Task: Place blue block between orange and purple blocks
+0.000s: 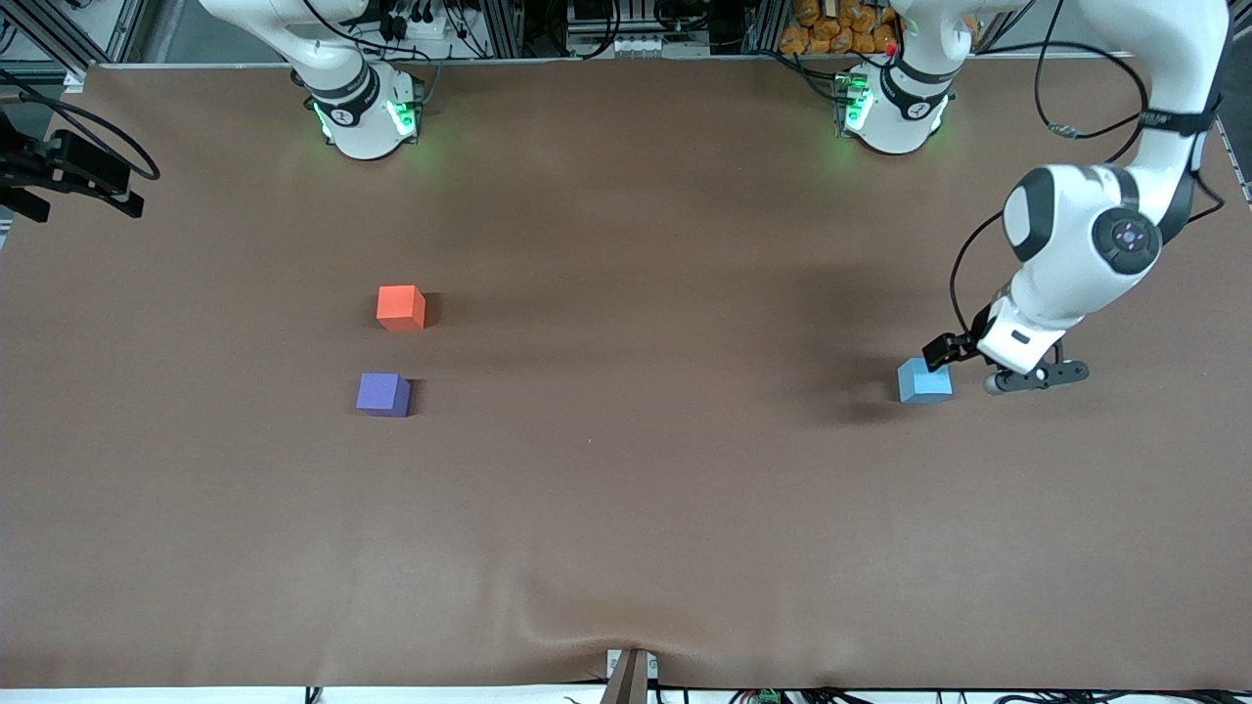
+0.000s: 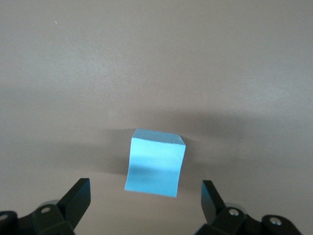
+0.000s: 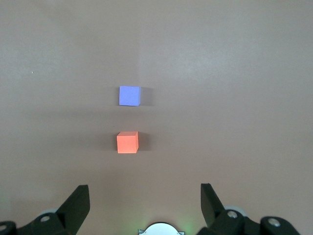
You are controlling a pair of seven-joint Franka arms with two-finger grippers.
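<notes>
The blue block (image 1: 924, 381) rests on the table (image 1: 646, 508) toward the left arm's end, well apart from the orange block (image 1: 401, 307). The purple block (image 1: 382, 394) lies nearer the front camera than the orange block, close beside it. The left gripper (image 1: 963, 364), fingers spread, hangs just over the blue block, not gripping it. The right gripper (image 3: 145, 208) waits above the orange block, fingers spread.

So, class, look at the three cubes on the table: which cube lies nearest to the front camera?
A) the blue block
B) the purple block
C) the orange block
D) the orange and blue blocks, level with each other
B: in the front view the purple block sits lowest, slightly lower than the blue block and clearly lower than the orange block.
</notes>
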